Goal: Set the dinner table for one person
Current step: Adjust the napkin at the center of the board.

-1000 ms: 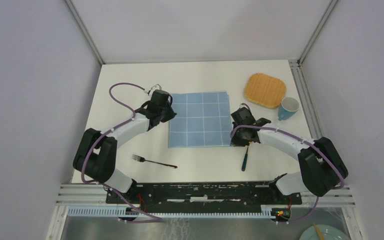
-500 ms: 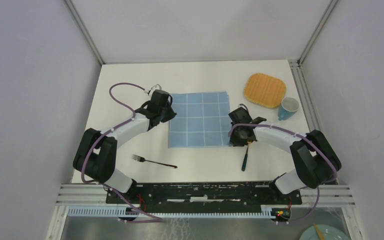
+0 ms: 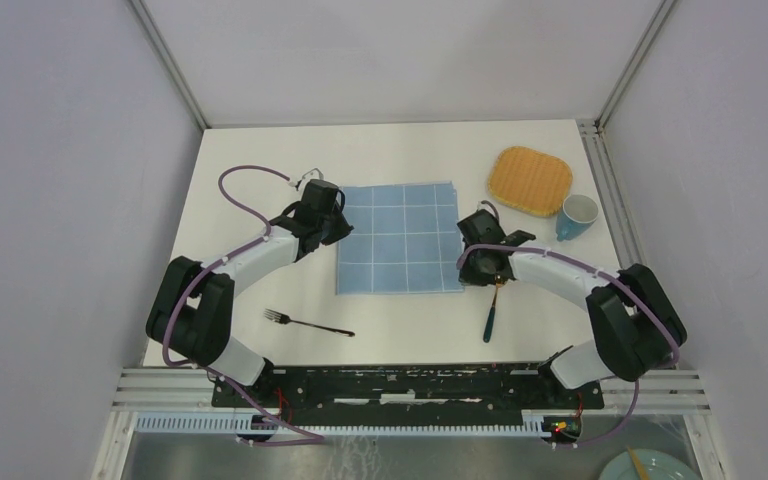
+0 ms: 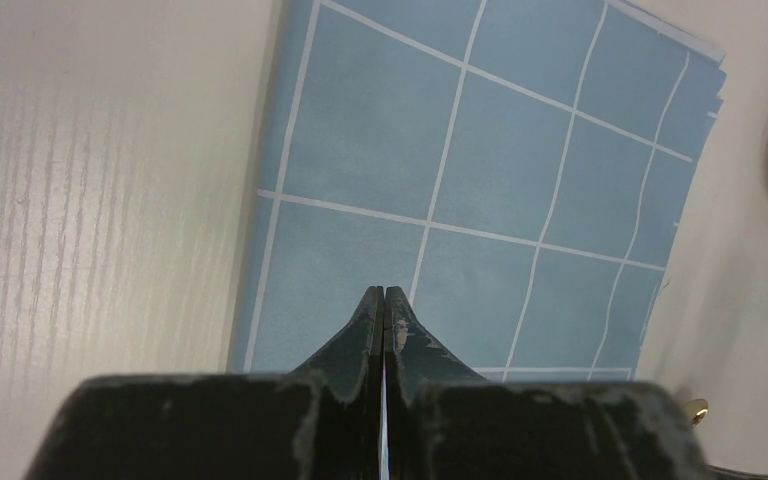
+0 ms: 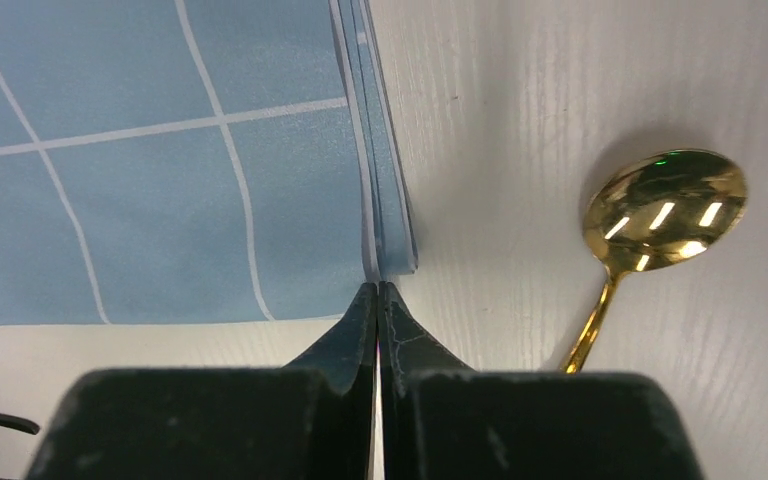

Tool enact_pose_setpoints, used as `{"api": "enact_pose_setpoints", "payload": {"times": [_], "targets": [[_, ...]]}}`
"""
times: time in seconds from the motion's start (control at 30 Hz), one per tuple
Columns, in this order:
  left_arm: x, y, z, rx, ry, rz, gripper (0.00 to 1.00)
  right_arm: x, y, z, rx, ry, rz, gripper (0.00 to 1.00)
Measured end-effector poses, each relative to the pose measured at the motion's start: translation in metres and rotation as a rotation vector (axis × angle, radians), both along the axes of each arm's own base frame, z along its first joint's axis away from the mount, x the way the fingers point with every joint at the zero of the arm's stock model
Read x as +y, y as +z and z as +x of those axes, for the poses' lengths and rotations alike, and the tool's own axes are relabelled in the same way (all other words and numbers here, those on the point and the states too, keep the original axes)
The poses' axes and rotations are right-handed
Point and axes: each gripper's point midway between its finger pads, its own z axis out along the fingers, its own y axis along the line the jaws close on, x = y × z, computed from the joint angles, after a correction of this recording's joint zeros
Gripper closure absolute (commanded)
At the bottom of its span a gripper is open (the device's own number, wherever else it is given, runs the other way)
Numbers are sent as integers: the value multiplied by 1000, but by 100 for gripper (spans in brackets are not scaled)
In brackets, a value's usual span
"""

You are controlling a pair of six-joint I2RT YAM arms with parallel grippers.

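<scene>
From above, the blue checked cloth (image 3: 400, 238) lies flat on the white dinner table (image 3: 260, 160), with the left gripper (image 3: 336, 230) at its left edge and the right gripper (image 3: 470, 278) at its near right corner, probably to straighten it. The left wrist view shows jaws pressed together over the cloth's margin, though I cannot tell if they are pinching fabric. The right wrist view shows jaws closed at the folded corner, beside the gold spoon (image 5: 665, 210), and the hold is equally unclear.

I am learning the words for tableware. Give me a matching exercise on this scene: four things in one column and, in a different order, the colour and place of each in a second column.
Things:
1. fork
2. spoon
3. cup
4. woven mat

Descriptions:
A. orange, at the far right
B. blue, just right of the mat
C. gold bowl, beside the near right corner of the blue checked cloth
D. dark, on the near side, left of the spoon

Pairs: 1-D, 2-C, 3-B, 4-A
</scene>
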Motion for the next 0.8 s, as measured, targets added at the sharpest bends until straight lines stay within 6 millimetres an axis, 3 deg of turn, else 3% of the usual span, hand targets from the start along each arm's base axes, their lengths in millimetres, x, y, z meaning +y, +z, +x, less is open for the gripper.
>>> {"api": "enact_pose_setpoints", "payload": {"times": [0.2, 0.3, 0.57, 0.8], "targets": [[-1, -1, 0, 2, -3, -1, 98, -8, 38, 22, -122, -21, -38, 100], [-2, -4, -1, 9, -7, 2, 98, -7, 46, 31, -148, -22, -49, 100], [-2, -6, -1, 12, -7, 3, 98, 1, 36, 26, -105, 0, -22, 80], [-4, -7, -2, 18, -13, -1, 98, -4, 19, 13, -64, 4, -17, 78]]}}
